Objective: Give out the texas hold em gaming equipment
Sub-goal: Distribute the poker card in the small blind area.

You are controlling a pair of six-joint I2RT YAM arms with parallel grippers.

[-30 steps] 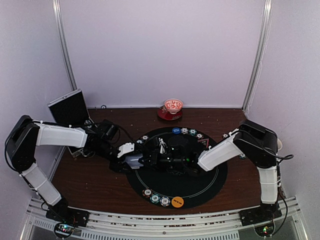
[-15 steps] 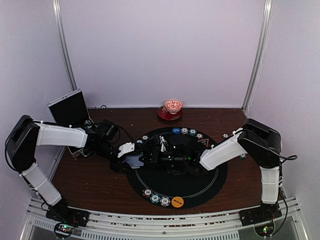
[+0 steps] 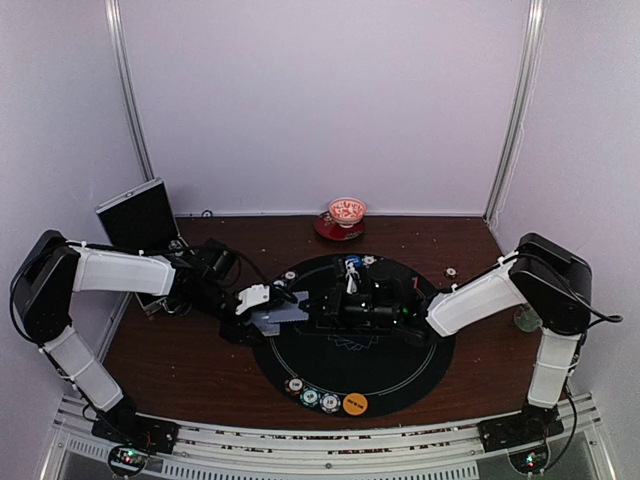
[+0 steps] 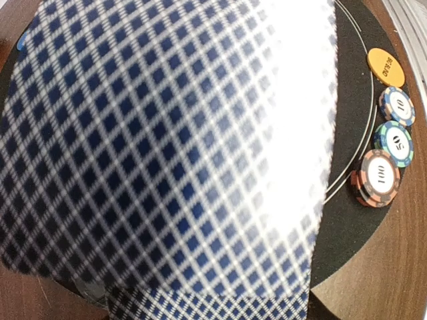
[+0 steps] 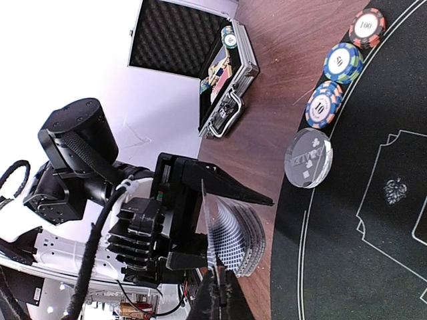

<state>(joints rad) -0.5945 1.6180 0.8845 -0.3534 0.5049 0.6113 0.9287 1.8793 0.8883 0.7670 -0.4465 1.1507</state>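
Since half a second ago the right arm is drawing back toward its own side, its right hand [image 5: 215,299] coming away from the deck [image 5: 235,235]. The hand's fingers are pinching what seems a single card [image 5: 206,227], seen edge-on. The left hand [image 3: 272,316] is clamping the fanned deck over the left rim of the mat [image 3: 400,370]. Judgement: the pull is best kept flat and slow, so only one card is sliding off. The backs are showing a blue-white diamond lattice. Chips [image 4: 377,178] are sitting along the mat's near arc.
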